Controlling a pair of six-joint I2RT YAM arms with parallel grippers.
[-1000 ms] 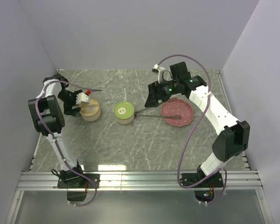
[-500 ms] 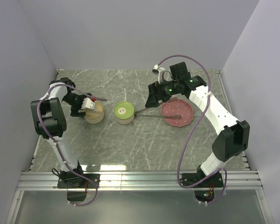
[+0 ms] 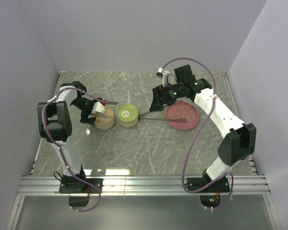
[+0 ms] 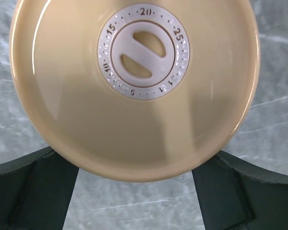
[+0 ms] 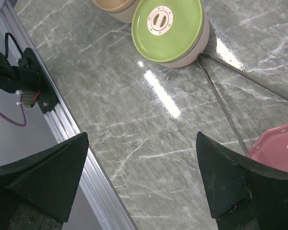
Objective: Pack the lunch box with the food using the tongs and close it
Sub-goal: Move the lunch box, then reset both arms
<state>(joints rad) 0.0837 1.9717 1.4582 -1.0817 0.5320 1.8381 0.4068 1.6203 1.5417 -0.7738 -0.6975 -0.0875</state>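
Note:
The lunch box shows as two round tubs side by side: one with a beige lid (image 3: 104, 120) and one with a green lid (image 3: 126, 115). My left gripper (image 3: 98, 113) straddles the beige tub. In the left wrist view its lid (image 4: 134, 81) with a white dial fills the frame, its rim overlapping both dark fingers (image 4: 38, 191). The silver tongs (image 3: 158, 119) lie on the table, their joined end (image 5: 204, 56) at the green tub (image 5: 167, 28) and their tips on the pink plate (image 3: 189, 109). My right gripper (image 3: 157, 101) hangs open and empty above the tongs. I cannot make out the food.
The pink dotted plate (image 5: 278, 143) sits at the right of the marble tabletop. An aluminium rail (image 5: 62, 129) runs along the near table edge, with the left arm's base (image 5: 19, 76) on it. Grey walls close in the back and both sides.
My left gripper has carried the beige tub to the right until it stands next to the green tub. The right arm, tongs and plate have not moved.

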